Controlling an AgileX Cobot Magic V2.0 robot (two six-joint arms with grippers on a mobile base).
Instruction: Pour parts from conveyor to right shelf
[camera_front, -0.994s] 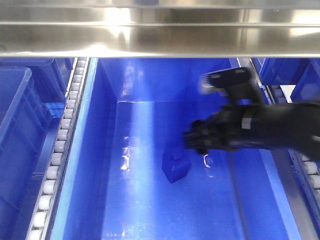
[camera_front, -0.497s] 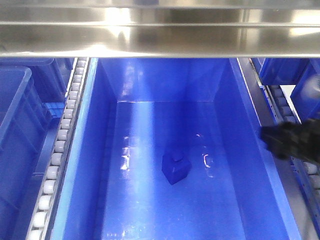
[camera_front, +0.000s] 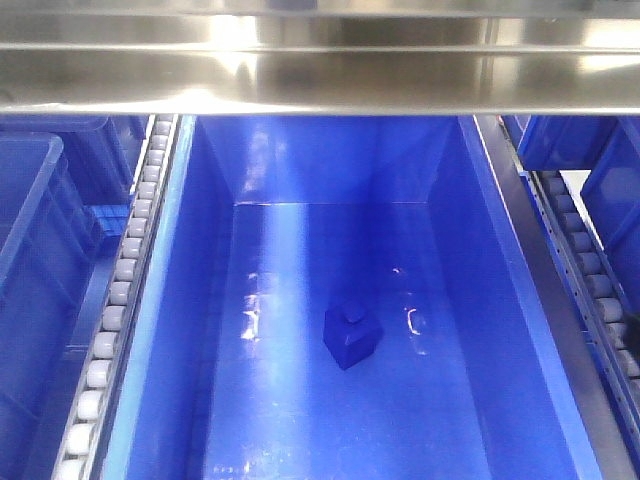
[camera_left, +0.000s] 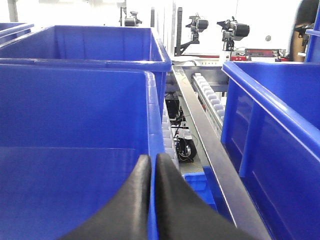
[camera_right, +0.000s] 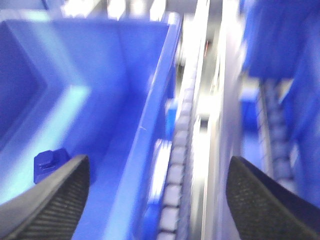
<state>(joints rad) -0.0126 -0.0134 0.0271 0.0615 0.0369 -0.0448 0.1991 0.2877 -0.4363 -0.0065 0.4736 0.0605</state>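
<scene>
In the front view, a small blue part (camera_front: 350, 336) lies on the floor of a large blue bin (camera_front: 455, 260); neither gripper shows there. My right gripper (camera_right: 157, 170) is wide open and empty, above that bin's right rim (camera_right: 150, 120) and a roller track (camera_right: 175, 175). The view is blurred, and the blue part (camera_right: 49, 162) shows by its left finger. My left gripper (camera_left: 152, 159) is shut on the thin upright wall of another blue bin (camera_left: 75, 115), whose rim runs between the fingers.
Roller tracks (camera_front: 125, 290) run along both sides of the central bin, under a steel shelf rail (camera_front: 320, 90). More blue bins stand to the left (camera_front: 30, 250) and right (camera_front: 610, 190). In the left wrist view another bin (camera_left: 275, 115) stands right of a steel rail (camera_left: 200, 125).
My right arm, which reached over the blue part in the bin, has pulled back to the right and left the front view. The blue part has not moved.
</scene>
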